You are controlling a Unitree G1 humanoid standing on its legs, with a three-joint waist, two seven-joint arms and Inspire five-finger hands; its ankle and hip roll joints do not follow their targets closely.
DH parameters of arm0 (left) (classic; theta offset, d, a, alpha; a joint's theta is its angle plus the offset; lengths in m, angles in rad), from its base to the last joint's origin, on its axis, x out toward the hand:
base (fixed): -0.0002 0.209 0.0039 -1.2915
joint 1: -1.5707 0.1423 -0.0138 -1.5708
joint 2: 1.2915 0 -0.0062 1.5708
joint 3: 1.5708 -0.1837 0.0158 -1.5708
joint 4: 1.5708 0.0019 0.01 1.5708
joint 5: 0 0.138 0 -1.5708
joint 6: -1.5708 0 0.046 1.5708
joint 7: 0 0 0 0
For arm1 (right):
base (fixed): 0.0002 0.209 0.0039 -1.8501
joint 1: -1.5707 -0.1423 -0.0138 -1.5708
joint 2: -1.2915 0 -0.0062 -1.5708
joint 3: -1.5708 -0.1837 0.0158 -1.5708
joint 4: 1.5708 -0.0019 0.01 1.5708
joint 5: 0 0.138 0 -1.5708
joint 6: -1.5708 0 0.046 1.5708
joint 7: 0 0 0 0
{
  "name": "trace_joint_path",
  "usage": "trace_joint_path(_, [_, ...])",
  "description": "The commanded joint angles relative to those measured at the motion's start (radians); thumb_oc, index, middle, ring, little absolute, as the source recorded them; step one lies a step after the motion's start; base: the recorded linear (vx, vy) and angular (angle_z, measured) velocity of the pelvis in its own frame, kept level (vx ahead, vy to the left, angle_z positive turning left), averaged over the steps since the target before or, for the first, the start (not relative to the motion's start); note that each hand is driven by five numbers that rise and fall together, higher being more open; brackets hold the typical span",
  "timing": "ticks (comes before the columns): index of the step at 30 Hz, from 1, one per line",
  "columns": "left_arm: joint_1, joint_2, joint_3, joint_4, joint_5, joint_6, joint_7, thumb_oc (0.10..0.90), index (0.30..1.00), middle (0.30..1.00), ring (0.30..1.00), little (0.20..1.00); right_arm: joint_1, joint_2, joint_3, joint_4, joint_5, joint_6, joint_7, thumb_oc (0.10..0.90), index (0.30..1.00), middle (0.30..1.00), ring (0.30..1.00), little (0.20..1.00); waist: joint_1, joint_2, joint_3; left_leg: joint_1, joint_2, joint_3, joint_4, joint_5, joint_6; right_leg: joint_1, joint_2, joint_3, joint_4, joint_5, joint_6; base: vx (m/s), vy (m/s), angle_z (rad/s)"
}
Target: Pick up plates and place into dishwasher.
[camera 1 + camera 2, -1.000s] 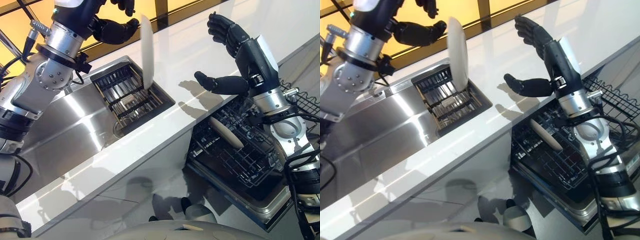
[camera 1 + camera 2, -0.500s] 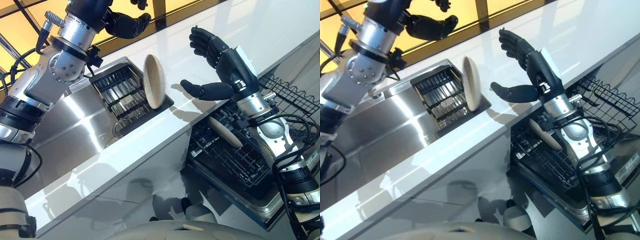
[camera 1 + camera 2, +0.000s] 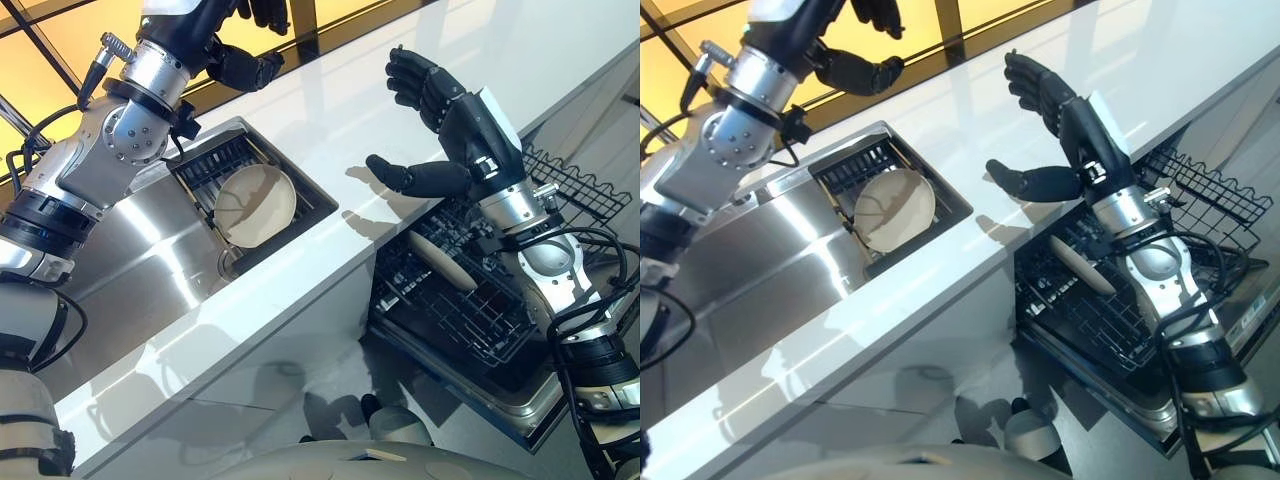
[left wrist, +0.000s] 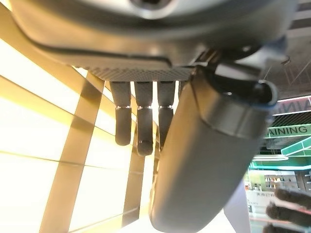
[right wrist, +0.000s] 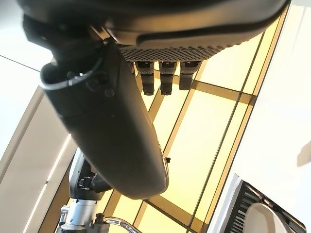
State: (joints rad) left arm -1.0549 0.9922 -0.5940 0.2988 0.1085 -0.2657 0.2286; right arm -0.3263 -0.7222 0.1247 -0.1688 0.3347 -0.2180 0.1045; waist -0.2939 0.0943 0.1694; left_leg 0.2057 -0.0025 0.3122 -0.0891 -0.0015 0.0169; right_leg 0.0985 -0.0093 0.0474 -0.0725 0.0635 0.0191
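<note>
Where the plate (image 3: 256, 204) stood on edge between my two hands half a sec ago, it now lies tilted in the dark rack (image 3: 250, 200) set in the sink (image 3: 130, 250), face up toward me, leaning on the rack wires. It's out of both hands.

L hand (image 3: 245, 62) sits up at the far side above the sink, fingers loosely extended per its wrist cam, holding nothing; about where it was before. R hand (image 3: 440, 130) hovers over the white table (image 3: 330, 250), thumb stuck out toward the sink, fingers spread and slightly bent, empty. It has barely moved vs. the earlier frame.

A second plate (image 3: 441, 260) stands slotted on edge in the dishwasher basket (image 3: 460, 310), pulled out below the table edge on the right; no change there. A wire rack part (image 3: 565, 185) sticks up at the far right of the basket.

In the way: the table's near edge runs between the sink rack and the dishwasher basket, and R forearm hangs right above the slotted plate. Yellow panels (image 3: 940, 20) w/ dark frames run along the far side.
</note>
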Motion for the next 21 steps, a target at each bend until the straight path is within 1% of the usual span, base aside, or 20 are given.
trace_joint_path(1, [-0.086,0.039,0.044,0.085,-0.037,-0.011,0.031,0.8,0.9,0.9,0.9,0.9,-0.071,-0.024,-0.101,-0.043,0.017,-0.094,-0.03,0.8,0.9,0.9,0.9,0.9,0.031,0.006,-0.109,-0.01,-0.015,-0.032,0.015,-0.052,-0.008,-0.036,0.009,-0.01,0.044,-0.025,0.105,0.0,0.0,0.0])
trace_joint_path(5, [-0.068,0.051,0.052,0.101,-0.037,-0.003,-0.024,0.8,0.9,0.9,0.9,0.9,-0.061,-0.027,-0.103,-0.037,0.002,-0.101,-0.036,0.8,0.9,0.9,0.9,0.9,0.035,0.006,-0.107,-0.01,-0.015,-0.036,0.014,-0.05,-0.009,-0.035,0.009,-0.013,0.042,-0.023,0.104,0.0,0.0,0.0])
trace_joint_path(6, [-0.054,0.056,0.059,0.105,-0.047,0.028,-0.069,0.8,0.9,0.9,0.9,0.9,-0.057,-0.027,-0.108,-0.039,0.0,-0.097,-0.038,0.8,0.9,0.9,0.9,0.9,0.038,0.006,-0.107,-0.011,-0.014,-0.038,0.013,-0.05,-0.009,-0.034,0.01,-0.014,0.04,-0.024,0.103,0.0,0.0,0.0])
trace_joint_path(8, [-0.042,0.058,0.065,0.11,-0.05,0.049,-0.092,0.8,0.9,0.9,0.9,0.9,-0.057,-0.028,-0.11,-0.037,0.001,-0.096,-0.039,0.8,0.9,0.9,0.9,0.9,0.039,0.007,-0.106,-0.011,-0.014,-0.04,0.013,-0.049,-0.009,-0.034,0.011,-0.015,0.04,-0.024,0.102,0.0,-0.006,0.05])
trace_joint_path(9, [-0.018,0.055,0.076,0.124,-0.042,0.07,-0.11,0.8,0.9,0.9,0.9,0.9,-0.06,-0.024,-0.112,-0.038,-0.005,-0.088,-0.041,0.8,0.9,0.9,0.9,0.9,0.042,0.007,-0.104,-0.011,-0.015,-0.044,0.014,-0.049,-0.009,-0.033,0.011,-0.017,0.039,-0.025,0.101,-0.01,-0.005,0.06])
trace_joint_path(11, [-0.002,0.054,0.085,0.133,-0.043,0.083,-0.118,0.8,0.9,0.9,0.9,0.9,-0.059,-0.022,-0.113,-0.041,-0.009,-0.084,-0.043,0.8,0.9,0.9,0.9,0.9,0.043,0.008,-0.101,-0.012,-0.015,-0.046,0.015,-0.05,-0.009,-0.032,0.011,-0.019,0.04,-0.026,0.101,0.0,-0.002,0.02])
trace_joint_path(12, [0.012,0.049,0.095,0.156,-0.044,0.106,-0.13,0.8,0.9,0.9,0.9,0.9,-0.058,-0.021,-0.115,-0.039,-0.013,-0.082,-0.042,0.8,0.9,0.9,0.9,0.9,0.046,0.007,-0.099,-0.013,-0.015,-0.048,0.017,-0.049,-0.008,-0.031,0.01,-0.021,0.04,-0.027,0.1,0.0,0.0,0.0])
trace_joint_path(14, [0.031,0.036,0.106,0.199,-0.05,0.127,-0.146,0.8,0.9,0.9,0.9,0.9,-0.058,-0.021,-0.11,-0.037,-0.021,-0.081,-0.041,0.8,0.9,0.9,0.9,0.9,0.044,0.008,-0.098,-0.014,-0.016,-0.05,0.018,-0.049,-0.007,-0.031,0.01,-0.023,0.039,-0.026,0.099,0.0,0.0,0.0])
trace_joint_path(15, [0.031,0.036,0.106,0.199,-0.05,0.127,-0.146,0.8,0.9,0.9,0.9,0.9,-0.058,-0.021,-0.11,-0.037,-0.021,-0.081,-0.041,0.8,0.9,0.9,0.9,0.9,0.044,0.008,-0.098,-0.014,-0.016,-0.05,0.018,-0.049,-0.007,-0.031,0.01,-0.023,0.039,-0.026,0.099,0.0,0.0,0.0])
trace_joint_path(16, [0.043,0.019,0.113,0.24,-0.056,0.15,-0.162,0.8,0.9,0.9,0.9,0.9,-0.062,-0.018,-0.105,-0.033,-0.028,-0.077,-0.042,0.8,0.9,0.9,0.9,0.9,0.044,0.008,-0.097,-0.015,-0.016,-0.05,0.019,-0.049,-0.006,-0.031,0.009,-0.024,0.04,-0.026,0.098,0.0,0.0,0.0])
trace_joint_path(17, [0.046,0.014,0.114,0.249,-0.061,0.158,-0.167,0.8,0.9,0.9,0.9,0.9,-0.063,-0.017,-0.104,-0.033,-0.029,-0.075,-0.043,0.8,0.9,0.9,0.9,0.9,0.044,0.008,-0.097,-0.016,-0.016,-0.05,0.019,-0.049,-0.006,-0.031,0.009,-0.024,0.04,-0.027,0.098,0.0,0.0,0.0])
trace_joint_path(19, [0.059,-0.015,0.125,0.312,-0.097,0.208,-0.204,0.8,0.9,0.9,0.9,0.9,-0.07,-0.015,-0.096,-0.028,-0.034,-0.066,-0.047,0.8,0.9,0.9,0.9,0.9,0.041,0.008,-0.096,-0.016,-0.017,-0.048,0.02,-0.049,-0.005,-0.031,0.009,-0.024,0.04,-0.027,0.098,0.0,0.0,0.0])
trace_joint_path(21, [0.068,-0.033,0.134,0.337,-0.114,0.235,-0.224,0.8,0.9,0.9,0.9,0.9,-0.07,-0.014,-0.097,-0.029,-0.033,-0.06,-0.046,0.8,0.9,0.9,0.9,0.9,0.039,0.007,-0.094,-0.016,-0.017,-0.046,0.02,-0.049,-0.005,-0.032,0.008,-0.023,0.04,-0.027,0.099,0.0,0.0,0.0])
